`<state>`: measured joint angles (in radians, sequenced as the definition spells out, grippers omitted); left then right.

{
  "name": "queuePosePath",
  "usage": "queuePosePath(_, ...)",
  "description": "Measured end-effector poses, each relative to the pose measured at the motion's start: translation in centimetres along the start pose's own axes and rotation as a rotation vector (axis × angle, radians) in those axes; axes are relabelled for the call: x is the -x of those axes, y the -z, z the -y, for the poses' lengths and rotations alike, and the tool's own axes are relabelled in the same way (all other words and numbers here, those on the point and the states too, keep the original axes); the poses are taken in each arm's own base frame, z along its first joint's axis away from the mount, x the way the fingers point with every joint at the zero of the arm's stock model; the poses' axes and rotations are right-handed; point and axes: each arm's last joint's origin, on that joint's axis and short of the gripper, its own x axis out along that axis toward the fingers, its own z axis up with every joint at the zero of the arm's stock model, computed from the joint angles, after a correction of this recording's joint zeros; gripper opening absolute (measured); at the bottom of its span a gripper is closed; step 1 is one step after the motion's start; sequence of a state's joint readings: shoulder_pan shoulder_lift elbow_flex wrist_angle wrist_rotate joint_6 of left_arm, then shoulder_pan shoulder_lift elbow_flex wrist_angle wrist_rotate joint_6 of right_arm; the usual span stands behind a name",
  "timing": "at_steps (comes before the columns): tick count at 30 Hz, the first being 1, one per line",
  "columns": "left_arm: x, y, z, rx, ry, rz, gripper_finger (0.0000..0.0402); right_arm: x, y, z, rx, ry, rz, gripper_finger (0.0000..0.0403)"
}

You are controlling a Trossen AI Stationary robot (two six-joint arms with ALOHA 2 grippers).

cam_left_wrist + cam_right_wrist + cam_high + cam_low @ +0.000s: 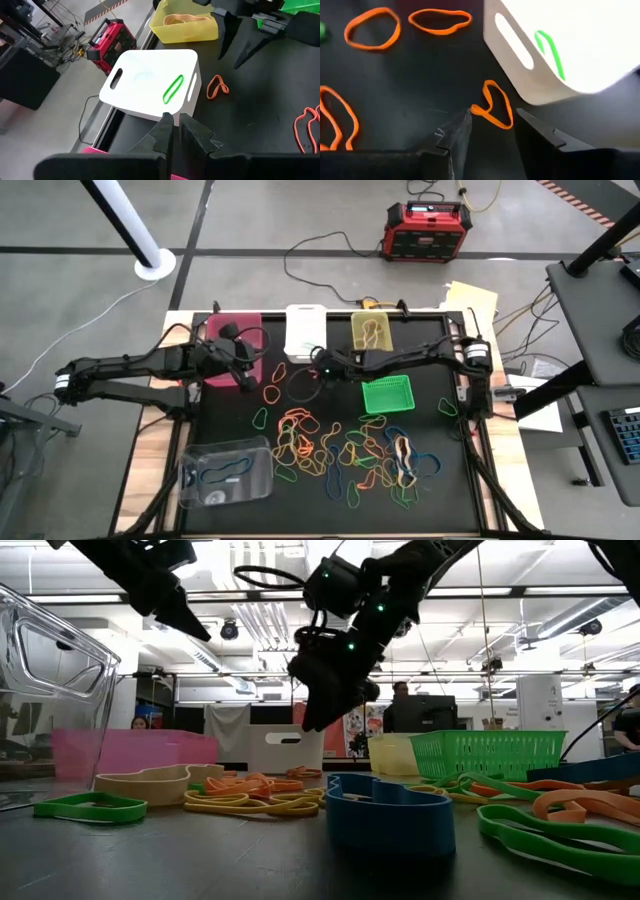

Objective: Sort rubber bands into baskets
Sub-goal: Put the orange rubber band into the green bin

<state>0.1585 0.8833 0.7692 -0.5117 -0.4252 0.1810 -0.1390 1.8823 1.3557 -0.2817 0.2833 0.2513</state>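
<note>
Many rubber bands (340, 450) in orange, yellow, green and blue lie loose on the black mat. Along the far edge stand the pink basket (236, 335), the white basket (303, 330) and the yellow basket (372, 330). The green mesh basket (388, 394) sits mid-right and the clear basket (228, 470) near left. My right gripper (492, 127) hovers open above one orange band (495, 105) beside the white basket's near corner. The fingers stand either side of that band, clear of it. My left gripper (172, 125) is shut on nothing, raised near the pink basket.
A green band (173, 89) lies in the white basket and a tan band (182, 20) in the yellow one. Two more orange bands (372, 27) lie on the mat beyond my right gripper. A red-black box (428, 230) stands on the floor behind the table.
</note>
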Motion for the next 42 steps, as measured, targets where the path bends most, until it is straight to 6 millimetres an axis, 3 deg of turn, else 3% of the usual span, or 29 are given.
queuePosePath(8,0.0,-0.1,0.0,0.002,-0.001,0.005,0.0015,-2.4,1.5,-0.1,-0.152,-0.009,0.024,0.0146)
queuePosePath(13,0.0,-0.1,0.0,0.011,-0.002,0.011,0.0015,-4.5,2.5,-0.4,-0.145,0.026,0.002,0.0146)
queuePosePath(20,0.0,-0.1,0.0,0.016,-0.002,0.012,0.0015,-5.9,2.6,-0.2,-0.156,0.033,0.01,0.0136)
queuePosePath(25,0.0,-0.2,0.0,0.017,-0.003,0.014,0.0015,-6.8,2.9,0.2,-0.167,0.015,-0.01,0.0097)
queuePosePath(29,0.0,-0.2,0.0,0.017,-0.003,0.014,0.0015,-7.0,3.1,0.3,-0.177,-0.001,-0.024,0.0033)
queuePosePath(35,0.0,-0.2,0.0,0.018,-0.003,0.014,0.0015,-5.4,2.6,0.2,-0.141,-0.021,-0.047,0.001)
queuePosePath(42,0.0,-0.2,0.0,0.018,-0.004,0.014,0.0015,-0.4,0.9,0.0,-0.07,-0.11,-0.074,0.0009)
